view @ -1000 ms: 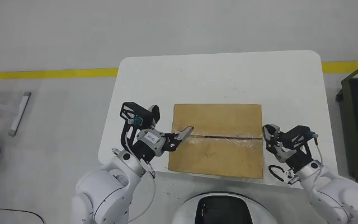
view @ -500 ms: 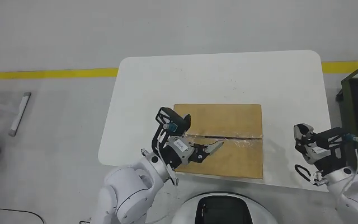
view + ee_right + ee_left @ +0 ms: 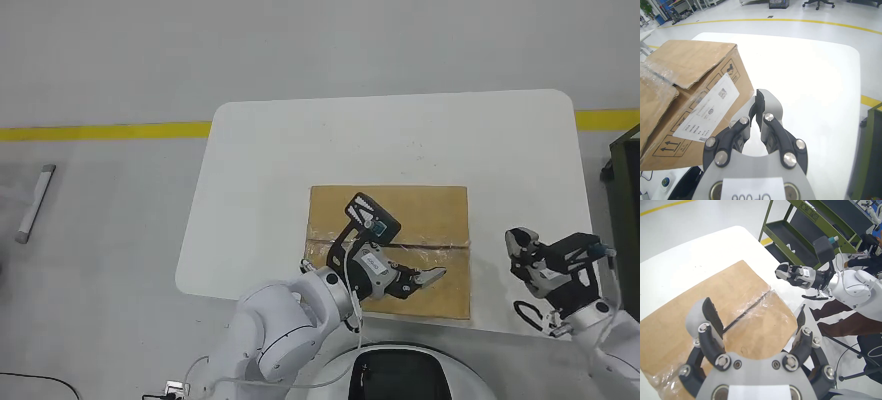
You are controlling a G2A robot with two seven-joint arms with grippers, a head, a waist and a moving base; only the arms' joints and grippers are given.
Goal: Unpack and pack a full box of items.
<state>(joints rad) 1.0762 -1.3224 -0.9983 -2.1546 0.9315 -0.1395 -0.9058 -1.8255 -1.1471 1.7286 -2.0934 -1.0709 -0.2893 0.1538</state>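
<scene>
Taped cardboard box (image 3: 420, 210) lying at front part of white table (image 3: 300, 150), left gripper (image 3: 432, 276) spread wide open just above box top near the seam, right gripper (image 3: 518, 243) pressed closed on nothing, beside box, not touching.

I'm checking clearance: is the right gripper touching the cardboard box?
Apart. The top view shows a strip of bare table between the right gripper and the cardboard box.

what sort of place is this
Likely a factory or robotics lab floor: a yellow floor line, a green rack beside the table, and office chairs farther off.
</scene>
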